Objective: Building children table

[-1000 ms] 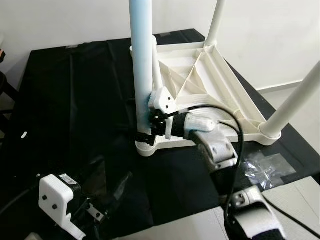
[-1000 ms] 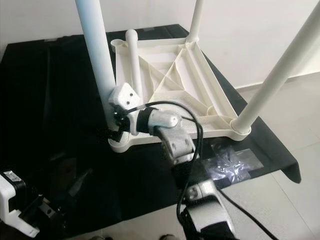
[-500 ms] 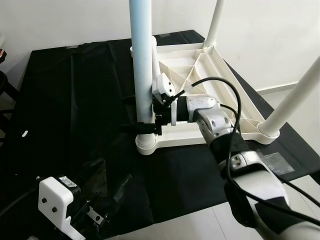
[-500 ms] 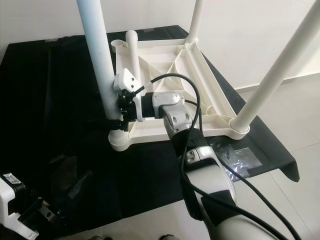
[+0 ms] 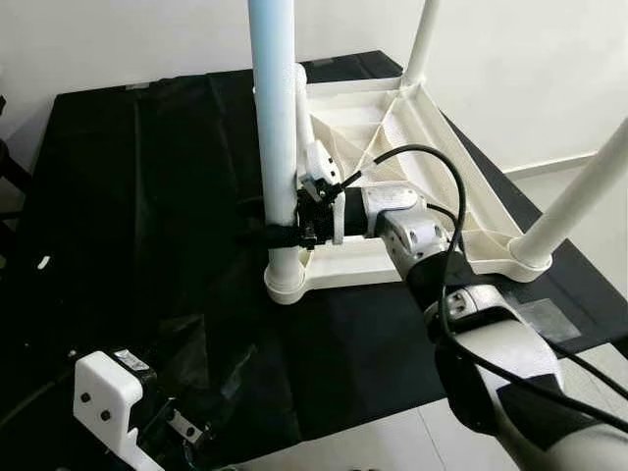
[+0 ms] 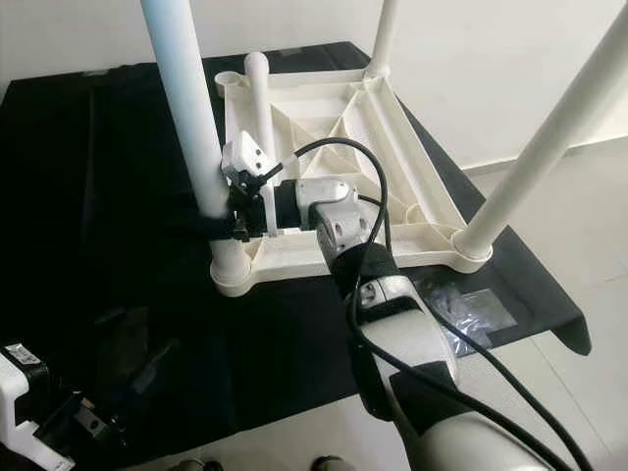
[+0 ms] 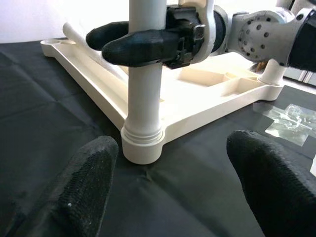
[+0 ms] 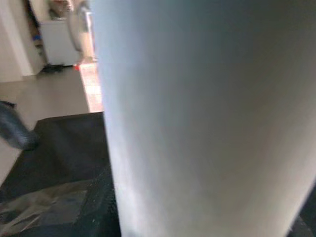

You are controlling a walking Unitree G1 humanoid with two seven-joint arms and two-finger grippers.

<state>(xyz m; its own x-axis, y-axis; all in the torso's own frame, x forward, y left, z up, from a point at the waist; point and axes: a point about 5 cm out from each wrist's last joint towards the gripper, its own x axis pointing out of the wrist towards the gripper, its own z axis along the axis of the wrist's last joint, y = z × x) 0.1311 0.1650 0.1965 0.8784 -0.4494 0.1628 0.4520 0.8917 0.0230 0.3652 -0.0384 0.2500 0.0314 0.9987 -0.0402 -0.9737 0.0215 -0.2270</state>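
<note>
**Right gripper clamping near-left leg, left gripper idling open**

Fingers first: the right gripper (image 5: 278,232) is closing its two black fingers (image 7: 140,47) around the near-left table leg (image 5: 274,128), one finger on each side of the tube, just above the socket collar (image 7: 142,144). It is gripping low on the leg, which is standing upright in the corner socket. The left gripper (image 7: 173,192) is hanging at the near-left, fingers spread wide, holding nothing and touching nothing; its fingertips (image 7: 86,180) are framing the same socket only in its own wrist view.

Count:
- 1 white plastic tabletop (image 6: 392,137), lying upside down on the black cloth (image 5: 147,196), ribbed underside facing up.
- 4 white legs: the gripped one, the far-right leg (image 5: 424,34) and the near-right leg (image 6: 549,128) standing in their corners, and a fourth leg (image 6: 260,108) lying loose along the tabletop's left edge, its end near the far-left socket (image 6: 227,79).
- 1 clear plastic bag (image 6: 471,314) lying on the cloth beside the near-right corner.

View differences:
- Left wrist view is showing the finger wrap and the collar seated in the socket, side-on.
- Right wrist view is looking straight at the leg tube (image 8: 207,113) at close range, blurred, with black cloth and a bit of room floor beside it.
- Eye views are giving the full layout, plus the right arm's cable (image 6: 343,162) looping over the tabletop.
</note>
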